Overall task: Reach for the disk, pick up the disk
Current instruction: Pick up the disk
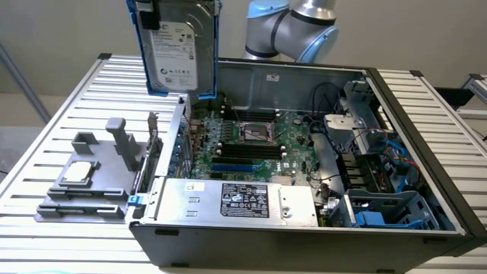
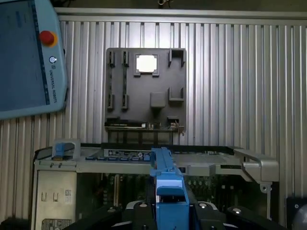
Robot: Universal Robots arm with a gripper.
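The disk (image 1: 177,51), a silver-grey hard drive with a white label and blue rails, hangs upright in the air above the left wall of the open computer case (image 1: 304,234). In the wrist view its blue rail (image 2: 165,182) runs edge-on between the dark fingers of my gripper (image 2: 170,213), which is shut on it. The disk touches nothing below it. The arm's silver and light-blue joints (image 1: 293,28) stand behind the case.
A grey fixture (image 1: 84,188) holding a small square silver chip (image 1: 78,173) lies on the slatted metal table (image 1: 45,137) at the exterior view's left. A blue caddy (image 1: 388,214) sits inside the case. A teach pendant (image 2: 26,57) rests on the table.
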